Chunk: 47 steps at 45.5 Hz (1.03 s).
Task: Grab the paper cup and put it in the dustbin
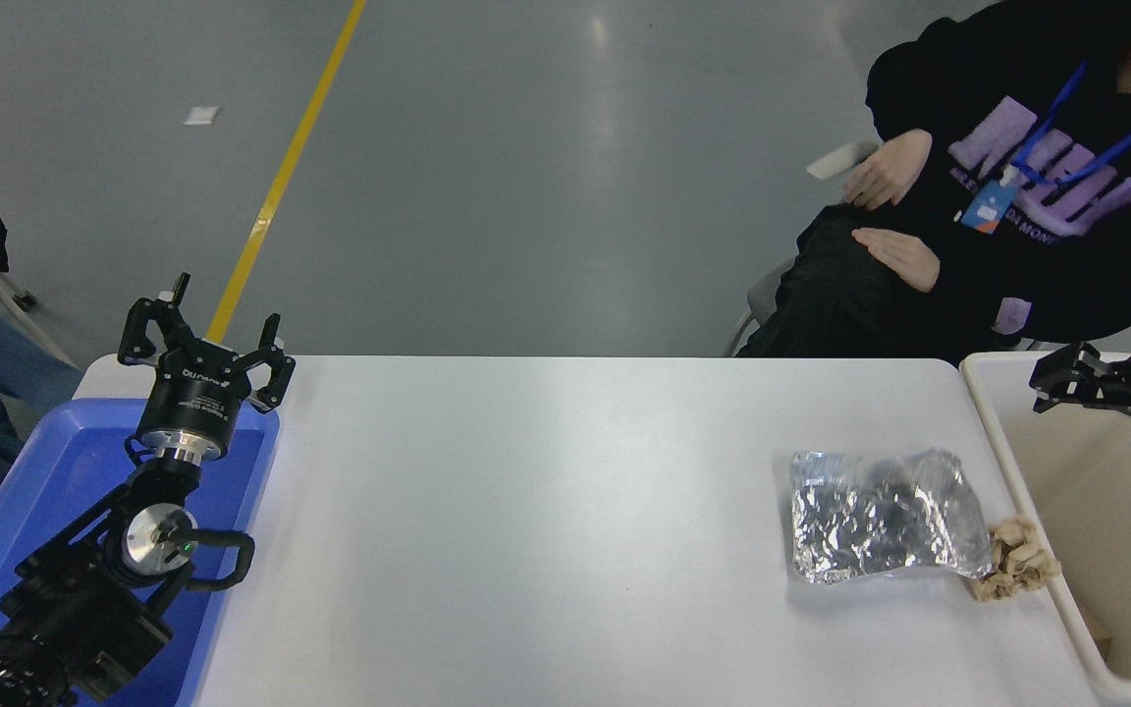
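No paper cup shows anywhere in the head view. The dustbin, a large cream-white tub, stands at the table's right end, partly cut off by the picture's edge. My right gripper comes in from the right edge above the bin's far left part. Its fingers stand apart with nothing between them. My left gripper is parked open over the blue tray at the lower left.
A crinkled silver foil bag lies on the white table near the bin, with a crumpled brown paper wad against its right side. A blue tray sits at the left end. A person sits at the far right.
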{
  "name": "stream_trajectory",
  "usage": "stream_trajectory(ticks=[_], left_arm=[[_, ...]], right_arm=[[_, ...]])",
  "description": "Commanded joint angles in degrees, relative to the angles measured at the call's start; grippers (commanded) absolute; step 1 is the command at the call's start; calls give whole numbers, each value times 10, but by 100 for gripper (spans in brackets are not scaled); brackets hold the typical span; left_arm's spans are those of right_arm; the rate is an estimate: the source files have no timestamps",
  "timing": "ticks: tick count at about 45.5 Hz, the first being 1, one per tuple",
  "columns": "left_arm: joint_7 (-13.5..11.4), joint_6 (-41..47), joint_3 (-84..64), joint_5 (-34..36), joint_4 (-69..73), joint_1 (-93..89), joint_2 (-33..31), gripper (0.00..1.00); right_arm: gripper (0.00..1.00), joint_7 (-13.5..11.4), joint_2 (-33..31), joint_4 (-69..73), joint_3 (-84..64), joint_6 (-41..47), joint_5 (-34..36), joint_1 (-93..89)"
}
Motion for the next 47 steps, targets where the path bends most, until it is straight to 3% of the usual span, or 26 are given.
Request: stream_trajectory(ticks=[1, 18, 47], left_arm=[[0, 0, -1, 0, 1, 0, 0, 98], [0, 0, -1, 0, 0, 1, 0, 98], [1, 0, 0, 0, 0, 0, 0, 98]], right_arm=[[100, 0, 69, 68, -4, 83, -2, 131], [100, 0, 142, 112, 29, 83, 7, 197], [100, 0, 142, 108, 31, 83, 8, 235]])
